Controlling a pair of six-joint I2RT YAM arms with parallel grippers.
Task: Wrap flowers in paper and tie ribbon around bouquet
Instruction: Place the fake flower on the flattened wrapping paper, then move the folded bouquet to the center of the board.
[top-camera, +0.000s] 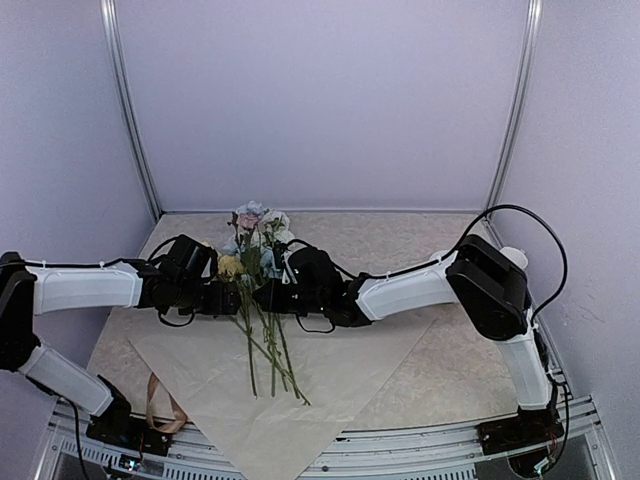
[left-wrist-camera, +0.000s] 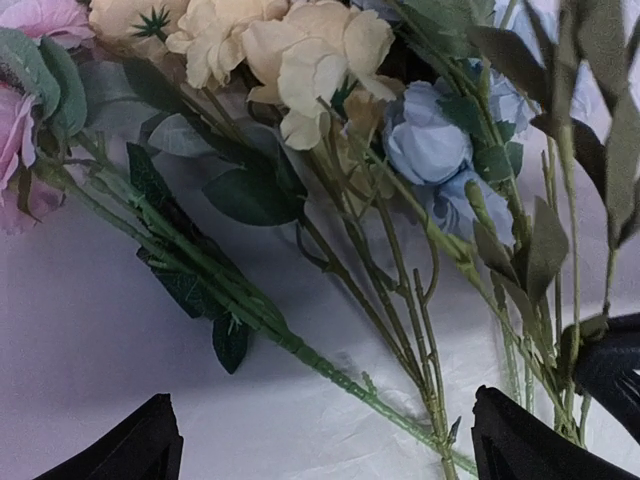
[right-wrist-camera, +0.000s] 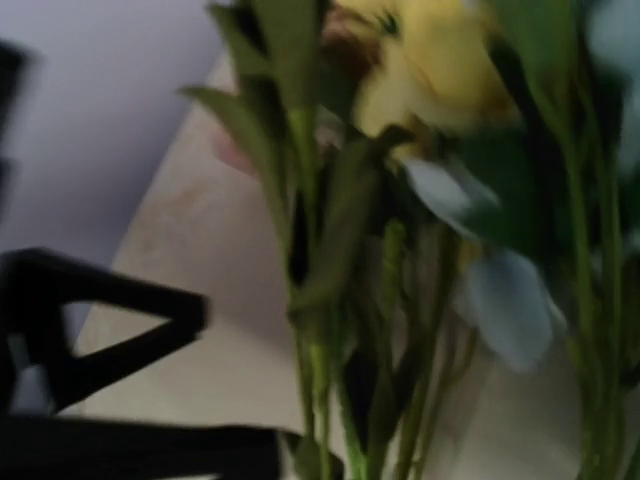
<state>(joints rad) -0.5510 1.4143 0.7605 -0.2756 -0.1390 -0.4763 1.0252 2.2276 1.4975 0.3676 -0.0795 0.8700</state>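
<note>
Near edge first. left arm (top-camera: 70, 290): base in the lower left, link rising to an elbow at the far left edge, white forearm running level rightward toward frame centre. right arm (top-camera: 420, 285) mirrors it: base lower right, elbow high on the right, forearm reaching left.

ribbon (top-camera: 160, 405): loose tan loop in the lower left by the left base, just beside the paper's left edge. Cannot tell if they touch.

paper (top-camera: 340, 375): flat on the table (top-camera: 450, 250), lying as a diamond, near corner at bottom centre.

flowers (top-camera: 252, 235): stem ends fan out over the paper at lower centre, and the bunch runs away from the camera. Blooms sit at upper centre, past both wrists.

Both grippers meet at mid-stem, frame centre.
- left gripper (top-camera: 232, 298) comes in from the left. Its fingers (left-wrist-camera: 130, 450) are spread as wide as they go, one at each bottom corner of the left wrist view, with nothing between them. Stems and cream, blue and pink blooms lie just beyond, over the paper.
- right gripper (top-camera: 270, 297) comes in from the right, jaws fully closed and holding nothing. The right wrist view is blurred: stems rise from bottom centre, yellow bloom at the top.

Far side: plain back wall (top-camera: 320, 100).
</note>
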